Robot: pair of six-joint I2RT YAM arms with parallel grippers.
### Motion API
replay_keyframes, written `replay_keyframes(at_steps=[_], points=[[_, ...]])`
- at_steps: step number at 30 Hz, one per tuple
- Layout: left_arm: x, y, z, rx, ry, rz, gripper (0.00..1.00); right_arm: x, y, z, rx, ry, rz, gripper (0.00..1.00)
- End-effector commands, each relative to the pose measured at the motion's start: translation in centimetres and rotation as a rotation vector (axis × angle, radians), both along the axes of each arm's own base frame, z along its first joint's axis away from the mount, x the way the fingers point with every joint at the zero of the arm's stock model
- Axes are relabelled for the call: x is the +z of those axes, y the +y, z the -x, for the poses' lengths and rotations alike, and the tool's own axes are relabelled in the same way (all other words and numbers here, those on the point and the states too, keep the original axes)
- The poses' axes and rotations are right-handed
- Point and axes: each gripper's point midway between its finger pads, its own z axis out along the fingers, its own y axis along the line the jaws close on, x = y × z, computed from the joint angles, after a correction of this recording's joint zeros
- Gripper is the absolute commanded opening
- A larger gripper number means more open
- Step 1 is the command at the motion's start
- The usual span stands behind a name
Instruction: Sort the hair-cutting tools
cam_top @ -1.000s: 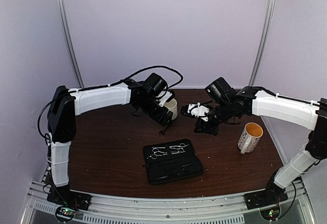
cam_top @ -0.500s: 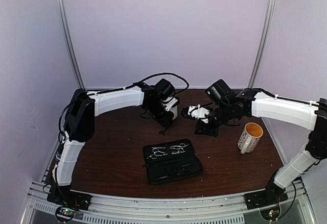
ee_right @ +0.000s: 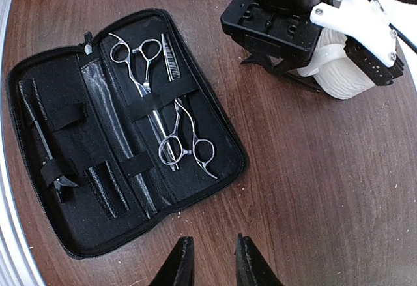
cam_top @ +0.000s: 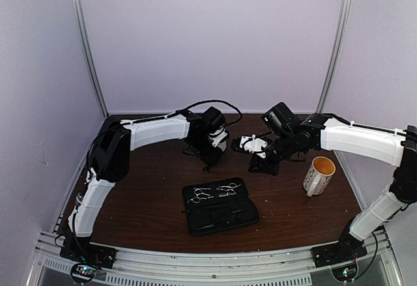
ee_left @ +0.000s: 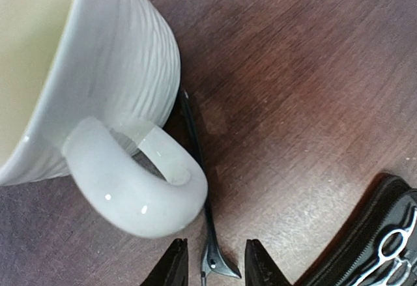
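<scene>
Fingers (ee_left: 174,270) of the left gripper (ee_left: 215,268) are standing narrowly parted astride the forked end of a black hair clip (ee_left: 197,162), not yet pinching it (its long axis is running straight away from them, under the white mug (ee_left: 124,64) handle). Right gripper (ee_right: 212,260), parted and empty, is hovering near the open case (ee_right: 98,195); only its wrist view is showing the scissors (ee_right: 140,64) clearly.

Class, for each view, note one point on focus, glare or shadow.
Top external view: even light, soft; the scissors are barely resolved. Left wrist view: the white mug looms close, its handle blurred with glints, while the hair clip beneath is sharper. Right wrist view: crisp; glints on steel against the black case.
</scene>
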Motion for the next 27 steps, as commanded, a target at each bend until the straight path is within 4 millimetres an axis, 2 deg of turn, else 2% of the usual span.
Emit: replay_keyframes(at_steps=[1, 10, 19, 22, 25, 27], points=[[-0.6, 0.3, -1.0, 0.002, -0.021, -0.023, 0.33, -0.3, -0.4, -0.4, -0.013, -0.014, 0.008, 0.24], [-1.8, 0.3, -1.0, -0.006, -0.005, -0.034, 0.22, -0.7, -0.4, -0.4, -0.011, -0.005, 0.016, 0.23], [-3.1, 0.8, -0.7, -0.003, 0.015, -0.066, 0.22, -1.1, -0.3, -0.3, -0.004, 0.008, 0.025, 0.24], [-3.4, 1.1, -0.4, -0.009, 0.028, -0.080, 0.26, -1.2, -0.3, -0.3, -0.003, 0.011, 0.029, 0.24], [-3.4, 1.5, 0.0, -0.016, 0.037, -0.094, 0.13, -1.2, -0.3, -0.2, -0.002, 0.013, 0.030, 0.24], [-3.0, 1.8, 0.4, -0.017, 0.041, -0.093, 0.09, -1.3, -0.3, -0.2, -0.001, 0.015, 0.031, 0.24]])
